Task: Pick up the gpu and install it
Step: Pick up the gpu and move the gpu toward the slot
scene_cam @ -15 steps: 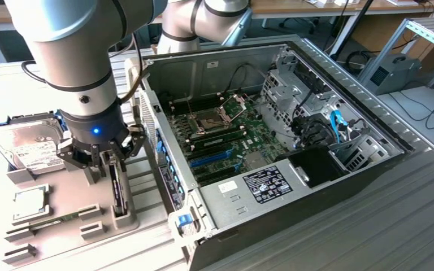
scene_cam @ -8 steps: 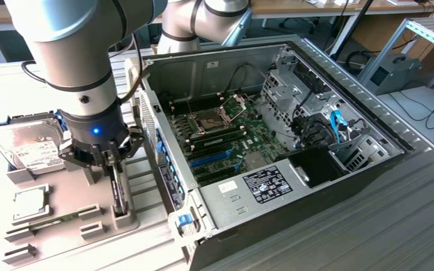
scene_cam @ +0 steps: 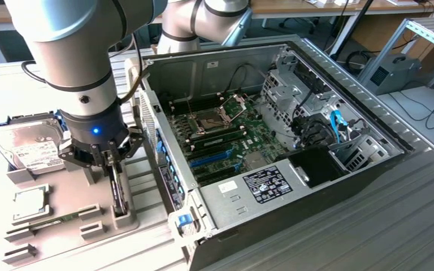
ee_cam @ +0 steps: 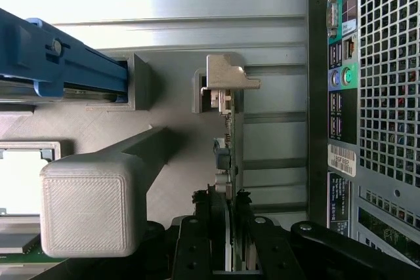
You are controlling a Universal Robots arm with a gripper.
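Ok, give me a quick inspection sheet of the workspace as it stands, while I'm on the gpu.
Surface: grey fixture tray on a ribbed metal bench.
Job's things: gpu standing on edge in its tray slot; open PC case beside the tray, motherboard exposed.
Clutter: hard drive, memory stick and processor chip in the tray.
Grippers: gripper down at the gpu's top edge; closed on it.
Cables: blue data cables inside the case.
Surroundings: grey box behind the bench.
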